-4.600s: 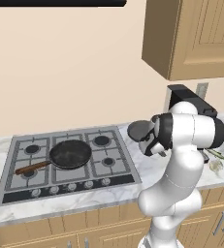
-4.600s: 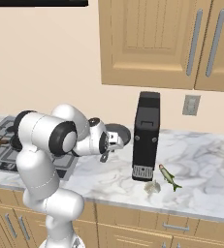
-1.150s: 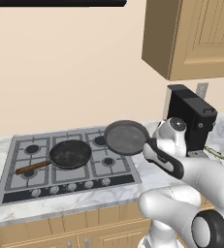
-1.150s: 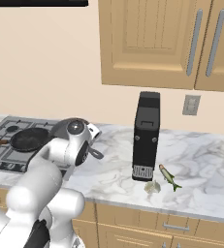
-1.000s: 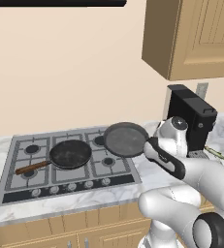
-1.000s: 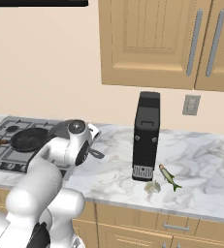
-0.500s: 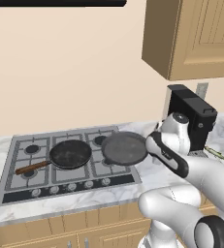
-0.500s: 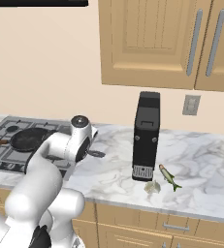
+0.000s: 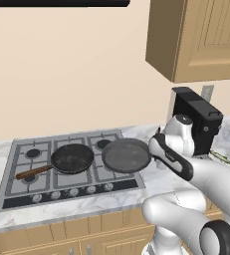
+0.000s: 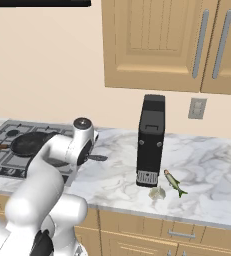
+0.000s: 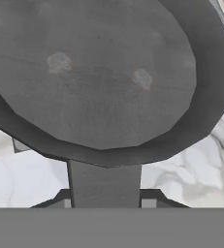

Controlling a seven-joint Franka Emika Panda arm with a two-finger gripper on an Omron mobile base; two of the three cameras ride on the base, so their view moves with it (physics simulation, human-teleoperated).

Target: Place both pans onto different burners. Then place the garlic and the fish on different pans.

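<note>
The dark grey pan [image 9: 126,155] hangs level just above the right side of the steel cooktop [image 9: 22,191], with my gripper [image 9: 154,150] shut on its short handle [image 11: 104,181]. In the hand view the grey pan [image 11: 94,72] spreads out ahead of the gripper [image 11: 104,201]. The black pan [image 9: 72,157] with the wooden handle [image 9: 32,173] sits on the middle burner. One right rear burner [image 9: 102,144] peeks out beside the grey pan's rim. The garlic [image 10: 157,193] and the fish [image 10: 174,181] lie on the marble counter in front of the coffee machine.
A tall black coffee machine [image 10: 151,140] stands on the counter right of the cooktop, close behind my arm. Wooden wall cabinets [image 9: 196,40] hang above it. Knobs [image 9: 71,191] line the cooktop's front edge. Open marble counter [image 10: 212,165] stretches to the right.
The grey pan has travelled left and down with my gripper, from above the counter edge to just over the cooktop's right side. The black pan, garlic and fish stayed put.
</note>
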